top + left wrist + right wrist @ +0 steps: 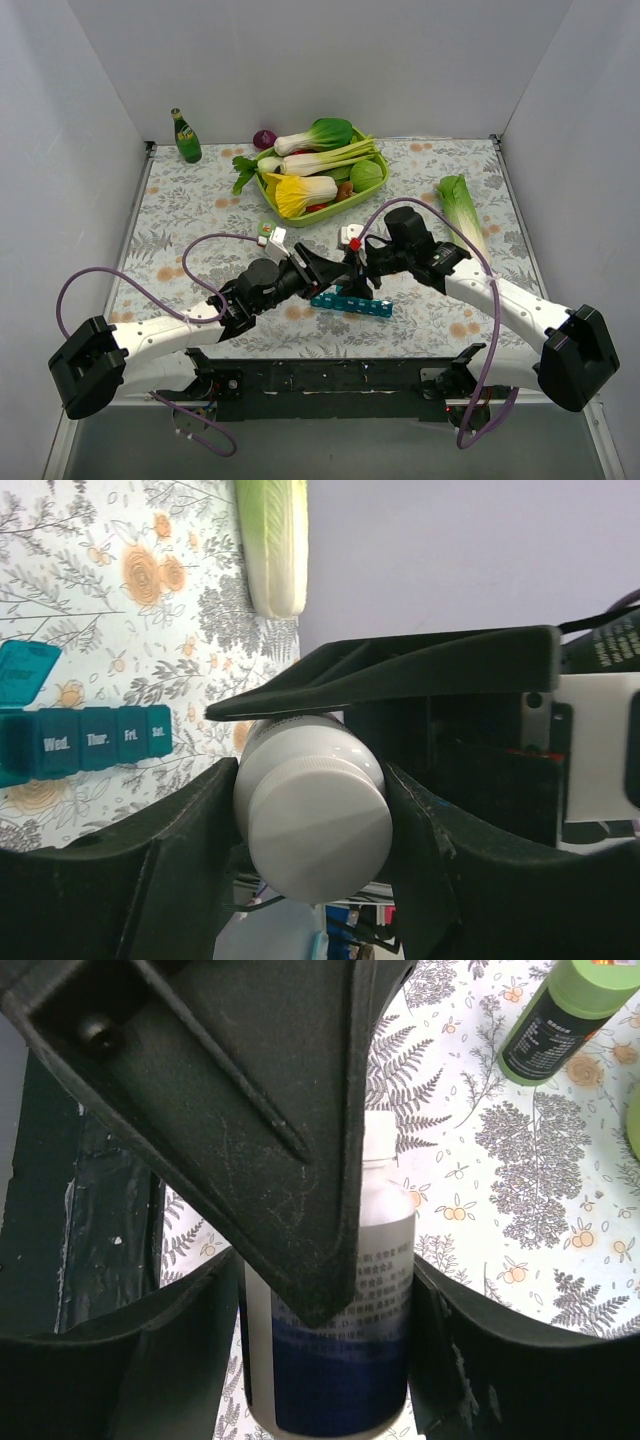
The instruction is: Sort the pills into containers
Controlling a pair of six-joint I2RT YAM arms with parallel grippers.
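On a flower-printed tablecloth (180, 215) boxed in by white walls, a green bottle (185, 137) stands in the far left corner, its dark label too small to read. To its right a lime-green basket (335, 208) holds toy vegetables: bok choy (318, 134), a yellow-leaved head (300, 192), a round green cabbage (366, 175) and something red beneath them. A purple onion (264, 138) lies just behind the basket's rim. At the centre of the table the two arms meet on one small white-capped bottle (318, 835). The left gripper (308, 810) is closed on the ribbed white cap, a finger pressed to each side, while the right gripper (330, 1350) is open around the body. The bottle's label carries a blue band and lines of fine print that cannot be made out. Just in front of the grippers, toward the arm bases, lies the teal pill organiser (352, 302), a strip of small square lidded compartments. In the left wrist view its lids read "Wed.", "Thur.", "Fri." and "Sat." in white on four shut compartments, and a lid further along the strip stands open. What the compartments hold cannot be seen. Well to the right, a napa cabbage (462, 210) lies alone on the cloth near the right wall.
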